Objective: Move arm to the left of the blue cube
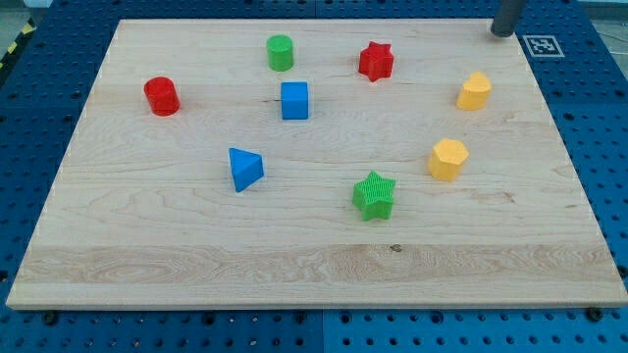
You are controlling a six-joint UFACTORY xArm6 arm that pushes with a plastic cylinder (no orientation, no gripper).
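Observation:
The blue cube (294,100) sits on the wooden board (196,245) a little above and left of centre. My tip (503,32) is at the view's top right corner of the board, far to the right of the blue cube and above it. Only the lower end of the rod shows. The tip touches no block; the nearest is a yellow block (474,91) below and left of it.
A green cylinder (281,52) stands just above the blue cube. A red cylinder (162,96) lies to its left, a red star (375,61) to its upper right. A blue triangular block (245,169), a green star (374,195) and a yellow hexagonal block (447,159) lie lower down.

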